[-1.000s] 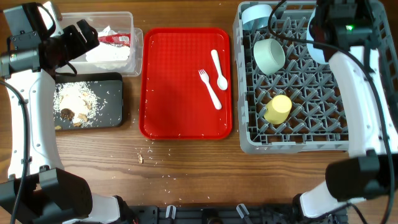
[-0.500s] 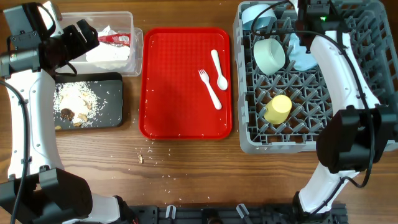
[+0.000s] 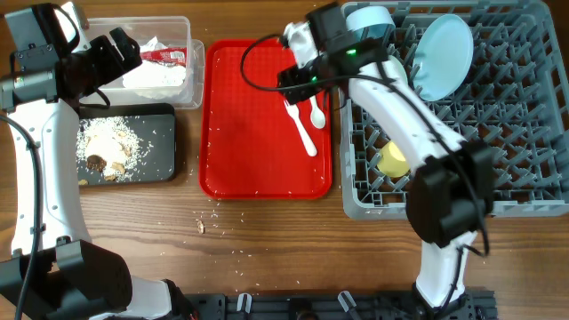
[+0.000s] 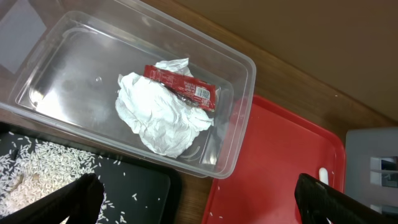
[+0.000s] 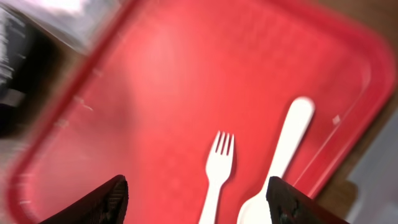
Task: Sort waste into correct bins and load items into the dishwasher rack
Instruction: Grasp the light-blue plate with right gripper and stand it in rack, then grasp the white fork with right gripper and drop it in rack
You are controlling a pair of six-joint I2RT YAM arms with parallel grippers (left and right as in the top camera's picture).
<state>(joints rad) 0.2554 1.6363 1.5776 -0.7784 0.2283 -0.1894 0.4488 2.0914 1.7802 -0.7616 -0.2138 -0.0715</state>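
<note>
A white fork (image 3: 302, 129) and spoon (image 3: 316, 111) lie on the red serving tray (image 3: 253, 142). My right gripper (image 3: 298, 82) hovers open just above them, and in the right wrist view the fork (image 5: 214, 171) and spoon (image 5: 283, 155) lie between the spread fingers of the right gripper (image 5: 198, 208), untouched. The pale-blue plate (image 3: 443, 55) stands on edge in the grey rack (image 3: 507, 178), with a bowl (image 3: 369, 18) and the yellow cup (image 3: 394, 160). My left gripper (image 3: 129, 52) is open and empty over the clear tub (image 4: 37, 81), which holds the tissue (image 4: 158, 115) and red sachet (image 4: 183, 87).
The black tray (image 3: 156, 151) in front of the tub holds rice and brown lumps (image 3: 107, 147). A few rice grains (image 3: 222, 236) lie on the wooden table near the red tray's front edge. My right arm stretches across the rack's left side.
My right arm swung left from the rack's back to over the red tray. Its jaws opened and left the plate standing in the rack. The left arm stayed put.
</note>
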